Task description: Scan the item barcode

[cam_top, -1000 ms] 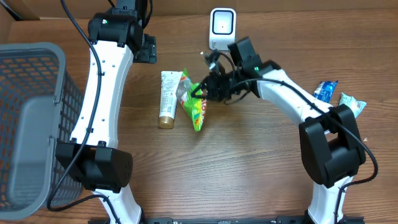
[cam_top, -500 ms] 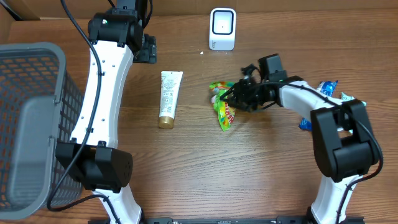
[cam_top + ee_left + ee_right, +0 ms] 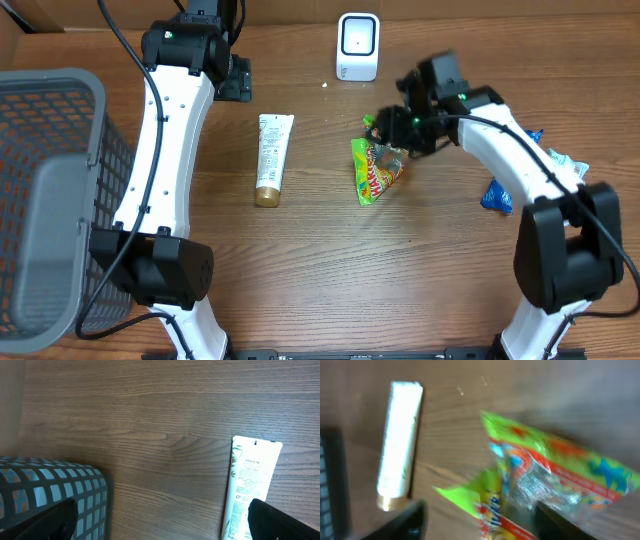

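Snack pouch (image 3: 377, 170) is now lying loose on the tabletop (image 3: 400, 270), just under the right tool (image 3: 400, 128) on its tube side, and isn't being gripped. The right tool is standing open. Its wrist view is showing both fingers spread wide with the pouch blurred below them.

That's the change: a second ago this tool was clamping the pouch close in front of the scanner (image 3: 357, 45), then carrying it off. Now it's letting go. The scanner is sitting up beyond the tool, apart from the pouch.

I'm reading this as the presentation pass being over and the item getting dropped off. Can't tell whether the barcode got read, and none is showing face-up.

The tube (image 3: 270, 158) is lying past the pouch, farther from the right tool, untouched and likely next. The left tool (image 3: 162, 510) is hanging wide open and empty, with the tube on one side and the basket (image 3: 50, 200) on the other. Blue packets (image 3: 520, 145) are waiting behind the right tool, beside its arm.
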Controlling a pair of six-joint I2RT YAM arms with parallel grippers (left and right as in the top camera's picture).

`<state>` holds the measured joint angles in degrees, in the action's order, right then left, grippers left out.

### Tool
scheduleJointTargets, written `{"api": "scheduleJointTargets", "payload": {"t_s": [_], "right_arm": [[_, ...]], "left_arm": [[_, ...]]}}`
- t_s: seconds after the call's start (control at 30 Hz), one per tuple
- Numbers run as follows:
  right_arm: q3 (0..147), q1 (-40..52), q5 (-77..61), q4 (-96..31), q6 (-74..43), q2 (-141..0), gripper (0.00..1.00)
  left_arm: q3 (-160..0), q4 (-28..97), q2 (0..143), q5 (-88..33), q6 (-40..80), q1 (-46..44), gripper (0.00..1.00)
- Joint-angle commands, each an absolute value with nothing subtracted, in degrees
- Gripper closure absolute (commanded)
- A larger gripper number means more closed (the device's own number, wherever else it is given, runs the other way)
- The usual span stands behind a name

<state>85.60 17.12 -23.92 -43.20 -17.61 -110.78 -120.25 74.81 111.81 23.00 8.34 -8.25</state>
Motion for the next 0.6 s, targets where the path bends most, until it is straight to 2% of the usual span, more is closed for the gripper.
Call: {"api": "scheduleJointTargets", "payload": {"t_s": [0.0,0.1,0.3,0.37,0.57], "right_arm": [[90.74,24.32,-4.93,-43.35,-15.00,-107.68,0.16],[90.72,28.64,4.99,-42.15,-16.88,-108.77,0.08],[90.72,34.30,21.82,-39.62,-22.61,-115.07,0.04],[90.72,34.81,25.02,-39.33,-24.64,-117.36,0.00],[90.72,34.81,28.47,-39.31,-27.70,-121.89,0.02]], "left_arm": [[-120.20,74.72,112.62,23.75,7.49,-8.60,0.01],[-120.20,74.72,112.62,23.75,7.49,-8.60,0.01],[-120.20,74.72,112.62,23.75,7.49,-8.60,0.00],[-120.20,74.72,112.62,23.75,7.49,-8.60,0.00],[-120.20,74.72,112.62,23.75,7.49,-8.60,0.00]]}}
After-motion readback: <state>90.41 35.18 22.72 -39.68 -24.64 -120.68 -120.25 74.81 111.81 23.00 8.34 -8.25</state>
